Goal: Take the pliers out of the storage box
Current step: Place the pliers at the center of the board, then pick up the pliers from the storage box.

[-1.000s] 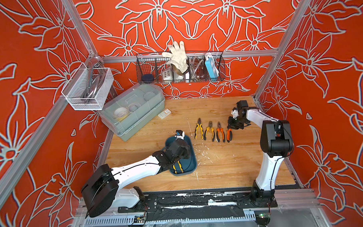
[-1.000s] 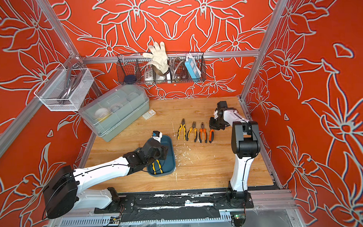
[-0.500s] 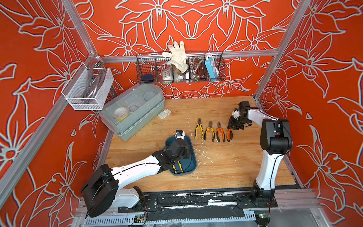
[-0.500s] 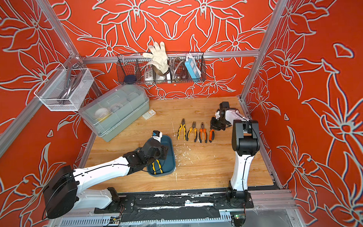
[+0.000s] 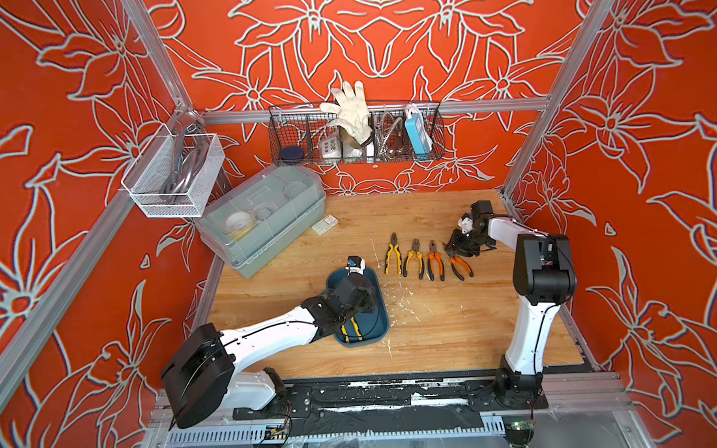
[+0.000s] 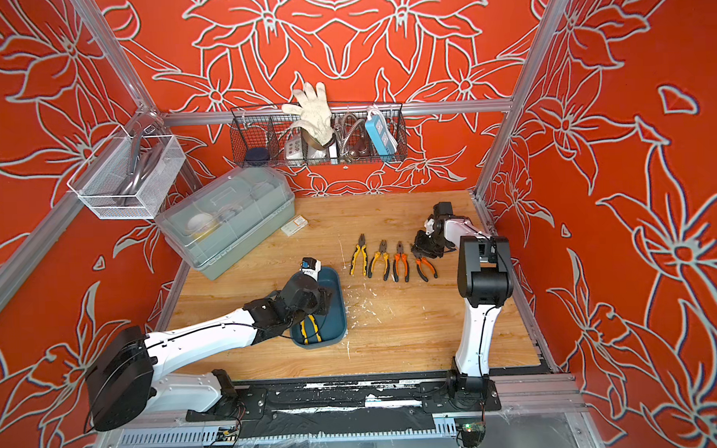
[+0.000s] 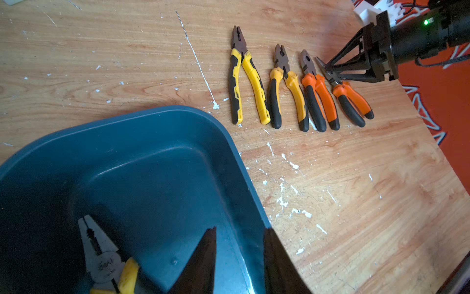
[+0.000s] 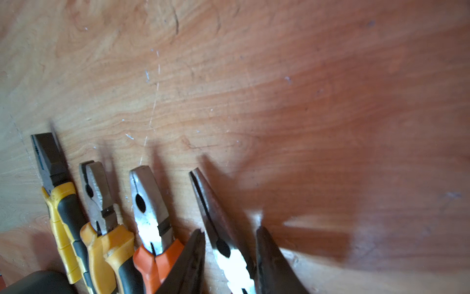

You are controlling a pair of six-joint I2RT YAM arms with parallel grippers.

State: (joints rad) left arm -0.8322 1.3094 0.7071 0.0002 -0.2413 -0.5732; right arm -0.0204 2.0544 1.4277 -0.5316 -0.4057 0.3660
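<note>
The storage box (image 5: 379, 314) is a dark teal tray near the table's front middle. One pliers (image 7: 106, 262) with yellow-and-black handles lies inside it (image 5: 351, 330). My left gripper (image 7: 239, 241) is part open astride the box's right rim, one finger inside and one outside. Several pliers lie in a row on the wood right of the box, from a yellow pair (image 5: 393, 254) to an orange long-nosed pair (image 5: 460, 266). My right gripper (image 8: 230, 234) stands open astride the head of that long-nosed pair (image 8: 216, 219), low over the table (image 5: 456, 250).
A translucent grey-green lidded bin (image 5: 266, 220) stands at the back left, with a small white box (image 5: 325, 224) beside it. A black wire basket (image 5: 356, 139) hangs on the back wall and a white mesh basket (image 5: 174, 178) on the left wall. The table's right edge lies close to the right arm.
My right gripper has opened, and the orange long-nosed pliers now lie loose on the table between its fingers. The left arm and the storage box have not moved.
</note>
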